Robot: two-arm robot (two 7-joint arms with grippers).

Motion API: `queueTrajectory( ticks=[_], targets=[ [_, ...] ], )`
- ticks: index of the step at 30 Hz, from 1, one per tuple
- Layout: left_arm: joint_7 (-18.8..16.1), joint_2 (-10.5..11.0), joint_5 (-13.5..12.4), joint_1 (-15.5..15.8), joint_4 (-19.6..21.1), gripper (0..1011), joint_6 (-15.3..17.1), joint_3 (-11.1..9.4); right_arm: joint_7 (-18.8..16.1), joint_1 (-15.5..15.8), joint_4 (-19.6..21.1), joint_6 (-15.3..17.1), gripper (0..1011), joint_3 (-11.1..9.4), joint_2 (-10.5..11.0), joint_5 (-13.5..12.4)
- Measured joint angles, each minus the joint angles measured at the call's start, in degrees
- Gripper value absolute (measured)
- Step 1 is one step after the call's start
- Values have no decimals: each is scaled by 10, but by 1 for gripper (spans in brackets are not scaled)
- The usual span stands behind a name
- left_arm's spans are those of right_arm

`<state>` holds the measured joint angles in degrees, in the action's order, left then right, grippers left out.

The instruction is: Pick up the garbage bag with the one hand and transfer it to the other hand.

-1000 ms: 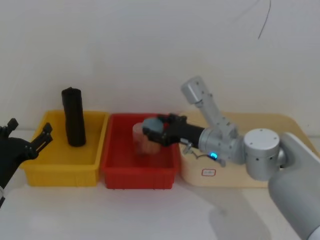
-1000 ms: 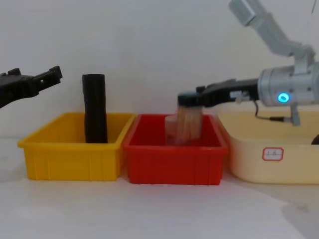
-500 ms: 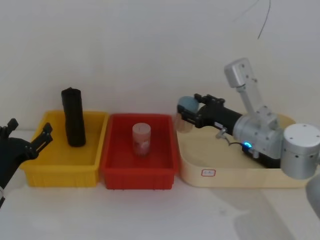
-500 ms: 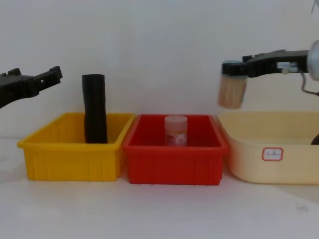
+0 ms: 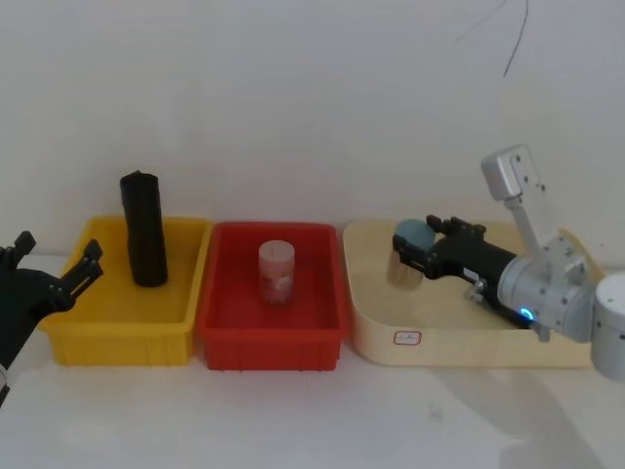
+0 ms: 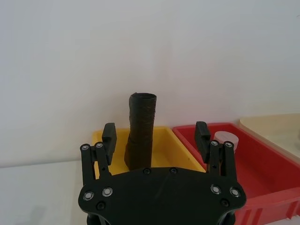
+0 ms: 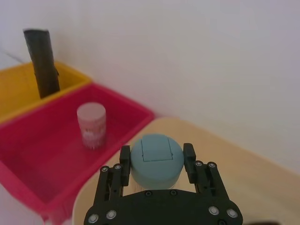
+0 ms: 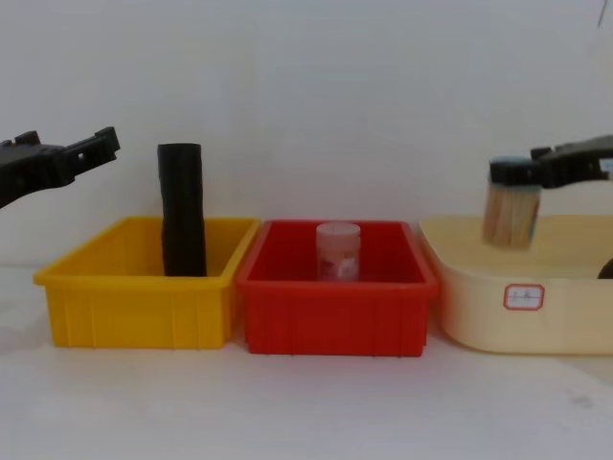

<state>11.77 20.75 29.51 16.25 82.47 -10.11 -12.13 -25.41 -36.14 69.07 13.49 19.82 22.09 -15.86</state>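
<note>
We see the garbage bag (image 5: 144, 229) standing upright in the yellow bin (image 5: 125, 332). Our left end effector (image 5: 61, 278) hangs open beside that bin; our right end effector (image 5: 413, 256) grips a blue-capped jar (image 5: 410, 252) over the cream tray (image 5: 459, 342).

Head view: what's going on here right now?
The right claw is shut on a blue-lidded jar and holds it over the cream tub. The garbage bag stands upright and untouched in the yellow bin. The left claw is open, short of that bin. A second jar sits in the red bin.
</note>
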Motion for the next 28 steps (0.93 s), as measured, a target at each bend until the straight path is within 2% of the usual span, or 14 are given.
queueTrajectory(
  ticks=[4, 7, 8, 10, 11, 14, 24, 28],
  targets=[
    [0, 0, 0, 0, 0, 1000, 0, 0, 5, 12, 3, 6, 701, -4, 6, -1],
    [0, 0, 0, 0, 0, 1000, 0, 0, 8, 19, 4, 9, 815, -7, 9, -2],
    [0, 0, 0, 0, 0, 1000, 0, 0, 9, 20, 5, 9, 815, -8, 9, -2],
    [0, 0, 0, 0, 0, 1000, 0, 0, 11, 25, 7, 10, 901, -11, 10, -3],
    [0, 0, 0, 0, 0, 1000, 0, 0, 11, 25, 7, 10, 901, -11, 10, -3],
    [0, 0, 0, 0, 0, 1000, 0, 0, 13, 31, 13, 10, 995, -16, 13, -7],
    [0, 0, 0, 0, 0, 1000, 0, 0, 11, 56, 55, 2, 1001, -30, 23, -24],
    [0, 0, 0, 0, 0, 1000, 0, 0, 4, 77, 87, -3, 1001, -40, 28, -40]
  ],
)
